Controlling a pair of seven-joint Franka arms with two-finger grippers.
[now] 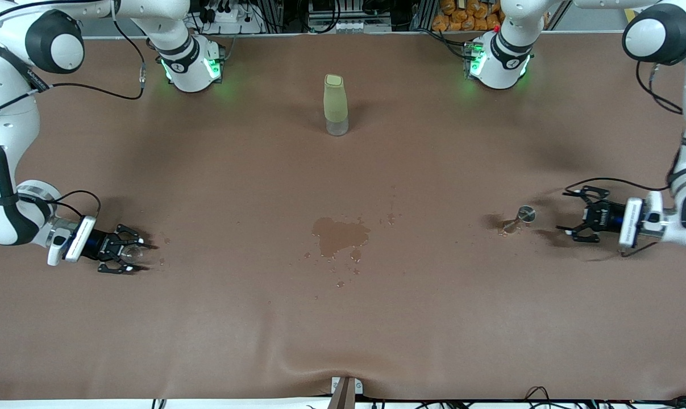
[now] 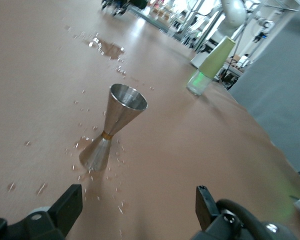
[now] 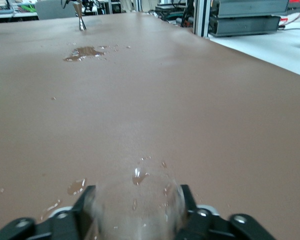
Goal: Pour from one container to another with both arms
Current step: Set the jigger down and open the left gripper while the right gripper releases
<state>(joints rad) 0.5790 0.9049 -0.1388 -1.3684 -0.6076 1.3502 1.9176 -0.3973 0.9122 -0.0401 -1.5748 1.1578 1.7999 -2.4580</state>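
The tiny clear glass cup (image 1: 131,252) rests low on the table at the right arm's end, and my right gripper (image 1: 141,255) is opening around it. In the right wrist view the cup (image 3: 135,202) fills the gap of the right gripper (image 3: 135,197), with a black finger at each side. The silvery hourglass jigger (image 1: 516,221) stands on the table at the left arm's end. My left gripper (image 1: 564,221) is open just beside it and not touching it. In the left wrist view the jigger (image 2: 112,132) stands ahead of the left gripper (image 2: 137,205), whose fingers hold nothing.
A tall pale-green bottle (image 1: 336,105) stands mid-table toward the robots' bases. A wet puddle (image 1: 340,234) with scattered droplets lies at the table's centre. More drops lie around the jigger and by the cup. A metal bracket (image 1: 345,389) sits at the table's near edge.
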